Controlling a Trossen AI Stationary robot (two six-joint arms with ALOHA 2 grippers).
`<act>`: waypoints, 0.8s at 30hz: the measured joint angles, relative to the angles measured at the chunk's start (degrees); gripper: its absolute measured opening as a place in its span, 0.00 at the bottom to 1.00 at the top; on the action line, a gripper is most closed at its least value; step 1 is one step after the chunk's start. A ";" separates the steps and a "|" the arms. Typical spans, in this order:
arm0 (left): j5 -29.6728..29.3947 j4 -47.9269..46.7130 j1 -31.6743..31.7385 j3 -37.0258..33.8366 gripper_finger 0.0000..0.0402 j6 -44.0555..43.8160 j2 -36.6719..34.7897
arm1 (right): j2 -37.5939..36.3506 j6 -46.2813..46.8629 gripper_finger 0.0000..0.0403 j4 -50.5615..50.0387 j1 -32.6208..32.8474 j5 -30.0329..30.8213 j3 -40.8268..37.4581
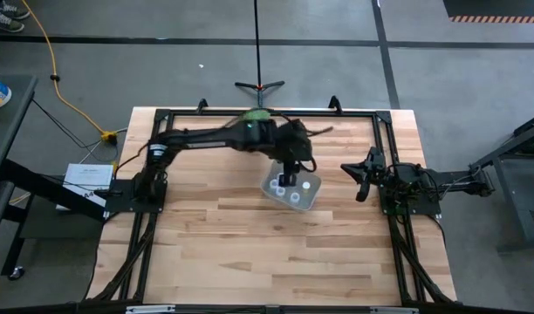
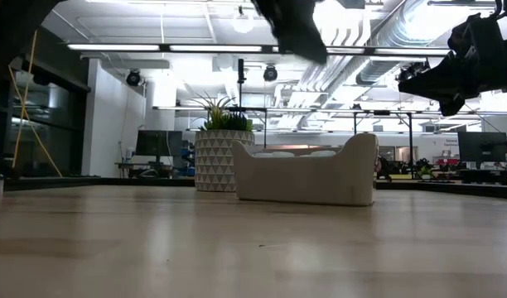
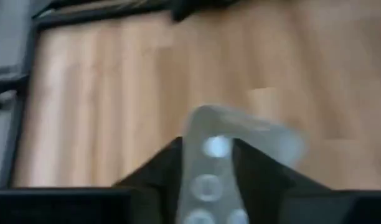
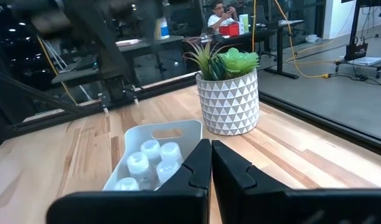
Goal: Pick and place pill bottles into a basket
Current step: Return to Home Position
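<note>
The pale translucent basket [image 1: 293, 188] stands on the wooden table near its middle. Several pill bottles [image 4: 152, 158] stand in it, caps up. My left gripper [image 1: 287, 178] hangs above the basket with its fingers open and empty; in the left wrist view [image 3: 208, 144] the basket [image 3: 265, 134] and bottle caps [image 3: 216, 147] show between the fingers. In the low view it is high over the basket [image 2: 307, 175]. My right gripper [image 1: 361, 176] waits to the basket's right, shut and empty [image 4: 210, 158].
A white triangle-patterned pot with a green plant [image 4: 228, 99] stands just beyond the basket, near the table's far edge [image 1: 254, 115]. A dark frame [image 1: 385, 139] runs around the table. Bare wood lies toward the near edge [image 1: 276, 262].
</note>
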 joint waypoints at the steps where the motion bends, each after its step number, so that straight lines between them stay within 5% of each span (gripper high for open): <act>1: 3.15 -0.50 0.24 -0.03 0.37 0.17 -1.33 | 0.00 0.00 0.01 0.00 0.02 -0.14 0.00; 6: 19.62 -3.67 3.38 -0.19 0.06 1.10 -8.00 | -0.07 0.00 0.01 0.19 0.02 -1.41 -0.03; 12: 25.33 -2.62 6.01 -12.40 0.11 1.10 -18.62 | -0.11 -0.20 0.01 0.59 0.00 -4.52 -0.09; 16: 25.37 7.74 7.14 -29.39 0.05 -2.01 -29.56 | -0.11 -0.15 0.01 0.66 0.00 -5.16 -0.11; 24: 18.74 44.13 8.65 -70.14 0.07 -14.88 -57.74 | -0.11 -0.04 0.00 1.01 0.00 -6.43 -0.13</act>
